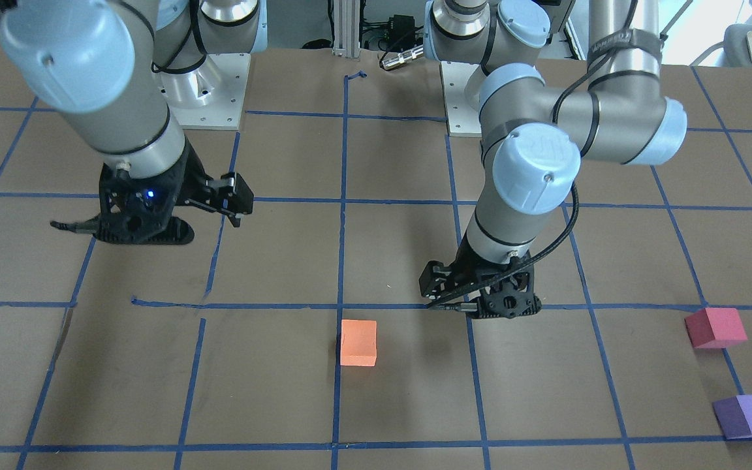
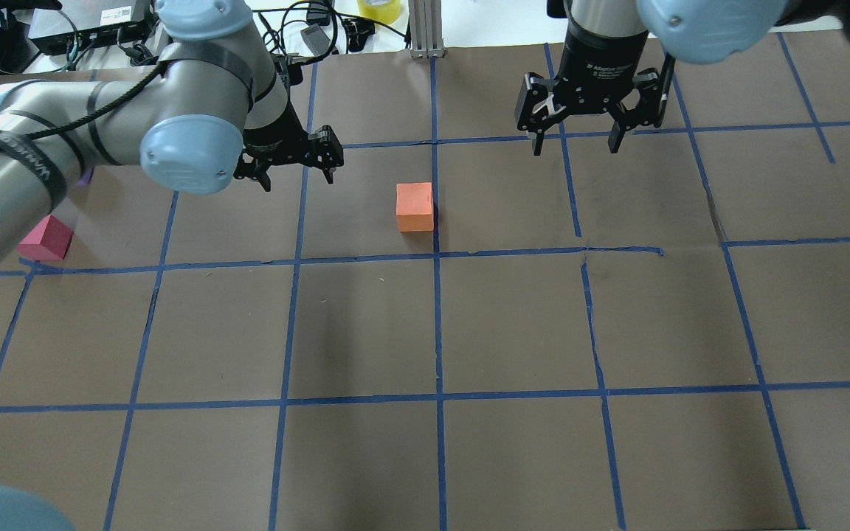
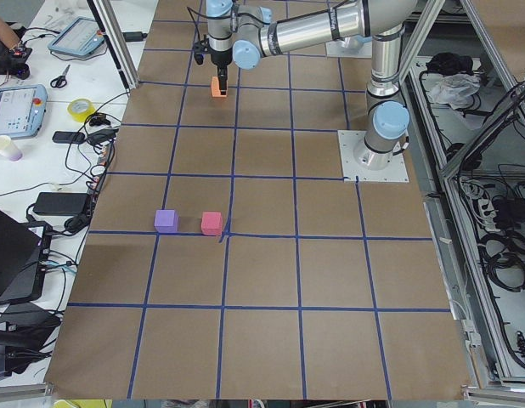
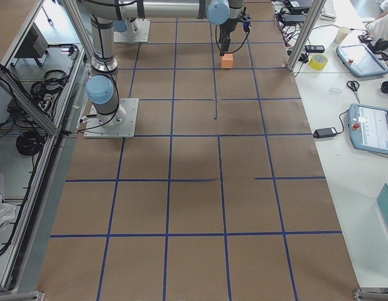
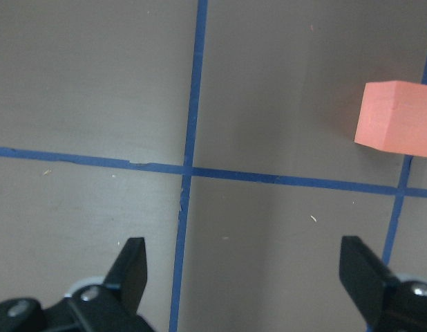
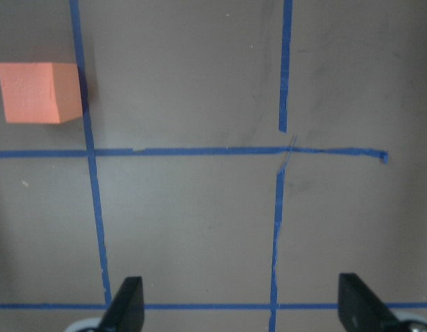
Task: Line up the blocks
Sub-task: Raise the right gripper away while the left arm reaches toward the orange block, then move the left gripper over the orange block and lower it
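Sitting between the spread left hand (image 2: 298,178) and spread right hand (image 2: 575,150), the orange block (image 2: 415,207) lies nearer the left.

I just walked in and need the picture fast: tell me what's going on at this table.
Two robot arms are meant to line up three blocks, and neither holds one. The left gripper and right gripper hang open and empty over the table, either side of the orange block. The red block and purple block sit near each other, not touching, at the robot's left end. No line yet.
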`<state>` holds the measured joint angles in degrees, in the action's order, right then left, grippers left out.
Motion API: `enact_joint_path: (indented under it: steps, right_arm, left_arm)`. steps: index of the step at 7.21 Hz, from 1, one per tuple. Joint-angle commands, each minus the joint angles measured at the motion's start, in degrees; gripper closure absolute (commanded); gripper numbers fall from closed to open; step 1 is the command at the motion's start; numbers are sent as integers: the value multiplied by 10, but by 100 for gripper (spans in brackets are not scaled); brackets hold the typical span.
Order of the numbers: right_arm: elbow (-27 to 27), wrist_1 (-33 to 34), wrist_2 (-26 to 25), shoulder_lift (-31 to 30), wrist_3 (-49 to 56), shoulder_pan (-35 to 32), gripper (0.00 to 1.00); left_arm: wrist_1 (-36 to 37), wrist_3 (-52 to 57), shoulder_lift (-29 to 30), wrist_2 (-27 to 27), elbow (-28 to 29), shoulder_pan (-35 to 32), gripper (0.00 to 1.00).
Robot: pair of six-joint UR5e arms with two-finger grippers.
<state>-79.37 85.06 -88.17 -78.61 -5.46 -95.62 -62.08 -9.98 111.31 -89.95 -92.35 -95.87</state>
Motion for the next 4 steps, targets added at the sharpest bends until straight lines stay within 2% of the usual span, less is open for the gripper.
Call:
enact_joint_path:
  steps: [1, 2, 3, 4]
  right_arm:
    - [-39, 47, 5, -80, 5, 0, 0]
    - [-56, 41, 5, -91, 12, -1, 0]
    - [-63, 49, -4, -93, 13, -1, 0]
    - [-64, 49, -3, -91, 12, -1, 0]
  left_arm:
    - [68, -17, 102, -2, 66, -69, 0]
    - [68, -78, 136, -1, 107, -101, 0]
    - [68, -93, 149, -3, 112, -131, 0]
    - [68, -55, 153, -4, 105, -133, 0]
